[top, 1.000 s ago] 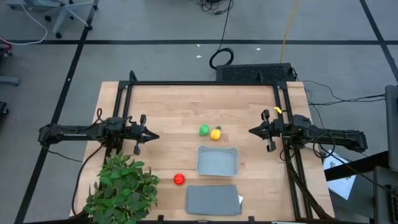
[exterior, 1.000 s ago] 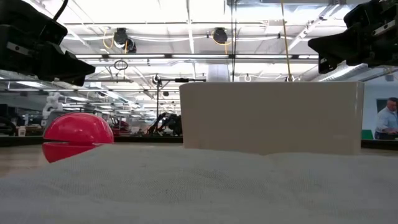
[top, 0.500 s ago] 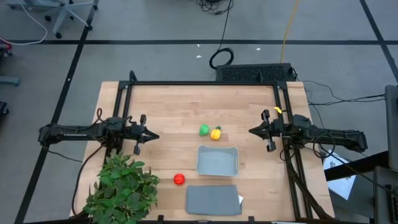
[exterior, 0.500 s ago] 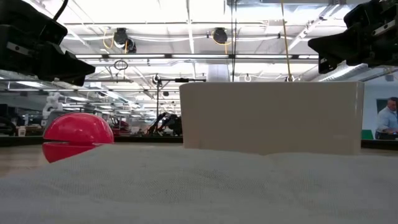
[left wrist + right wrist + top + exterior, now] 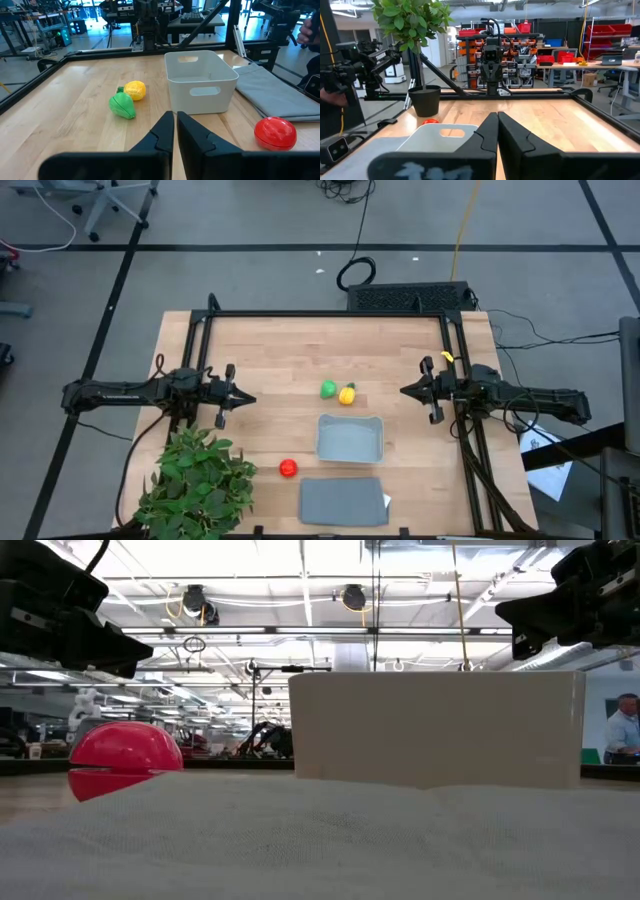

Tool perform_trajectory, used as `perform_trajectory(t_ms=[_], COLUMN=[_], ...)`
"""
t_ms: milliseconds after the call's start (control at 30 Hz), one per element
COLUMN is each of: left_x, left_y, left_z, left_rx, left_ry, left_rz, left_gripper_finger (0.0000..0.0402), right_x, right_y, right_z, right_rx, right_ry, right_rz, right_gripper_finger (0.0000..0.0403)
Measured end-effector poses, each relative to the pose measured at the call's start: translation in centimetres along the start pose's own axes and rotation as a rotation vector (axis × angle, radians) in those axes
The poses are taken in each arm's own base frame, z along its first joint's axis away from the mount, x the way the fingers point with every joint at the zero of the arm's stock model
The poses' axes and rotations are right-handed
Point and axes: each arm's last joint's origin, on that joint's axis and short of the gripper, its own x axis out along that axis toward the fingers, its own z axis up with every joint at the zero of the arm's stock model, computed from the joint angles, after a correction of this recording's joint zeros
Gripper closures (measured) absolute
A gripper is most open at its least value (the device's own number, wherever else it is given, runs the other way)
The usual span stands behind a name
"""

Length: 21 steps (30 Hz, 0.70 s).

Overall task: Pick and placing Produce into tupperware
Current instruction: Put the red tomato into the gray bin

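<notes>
Waiting at opposite bench edges, left pincer [image 5: 243, 399] and right pincer [image 5: 405, 391] closed, empty. Pale grey-blue plastic tupperware [image 5: 350, 438] empty; round red toy [image 5: 288, 468], green toy [image 5: 328, 390], yellow toy [image 5: 347, 394] outside. Risk: touching green-yellow pair may scatter when grasped.

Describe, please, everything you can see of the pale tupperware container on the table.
The tupperware is a shallow rectangular tub of pale grey-blue plastic with rounded corners, a raised rim and a slot handle cut into its end walls. It stands upright and empty on the wooden table. The grey cloth lies flat beside it, close to one long side; the yellow produce and green produce lie apart from the opposite side, and the red produce lies off one corner. Neither gripper touches it.
</notes>
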Motion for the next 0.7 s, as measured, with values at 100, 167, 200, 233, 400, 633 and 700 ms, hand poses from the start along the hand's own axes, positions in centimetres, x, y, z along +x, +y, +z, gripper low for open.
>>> perform_trajectory(t_ms=[100, 167, 200, 233, 400, 633, 700], left_x=[0.0, 0.0, 0.0, 0.0, -0.1, -0.6, -0.7], left_y=[0.0, 0.0, 0.0, 0.0, 0.1, 0.1, 0.1], left_z=[0.0, 0.0, 0.0, 0.1, 1.3, 3.4, 3.6], left_rx=[0.0, 0.0, 0.001, 0.002, 0.017, -0.13, -0.125], left_ry=[0.0, -0.002, -0.005, -0.01, -0.138, -0.361, -0.383], left_rz=[0.0, 0.0, 0.0, 0.001, 0.008, -0.015, -0.016], left_gripper_finger=[0.0376, 0.0376, 0.0376, 0.0376, 0.0376, 0.0376, 0.0376], right_x=[0.0, 0.0, 0.0, 0.0, 0.0, 0.0, 0.0], right_y=[0.0, 0.0, 0.0, 0.0, 0.0, 0.0, 0.0], right_z=[0.0, 0.0, 0.0, 0.0, 0.0, 0.0, 0.0], right_rx=[0.002, 0.002, 0.002, 0.002, 0.002, 0.002, 0.002], right_ry=[0.0, 0.0, 0.0, 0.0, 0.0, 0.0, 0.0], right_rz=[0.0, 0.0, 0.0, 0.0, 0.0, 0.0, 0.0], right_gripper_finger=[0.0403, 0.0403, 0.0403, 0.0403, 0.0403, 0.0403, 0.0403])
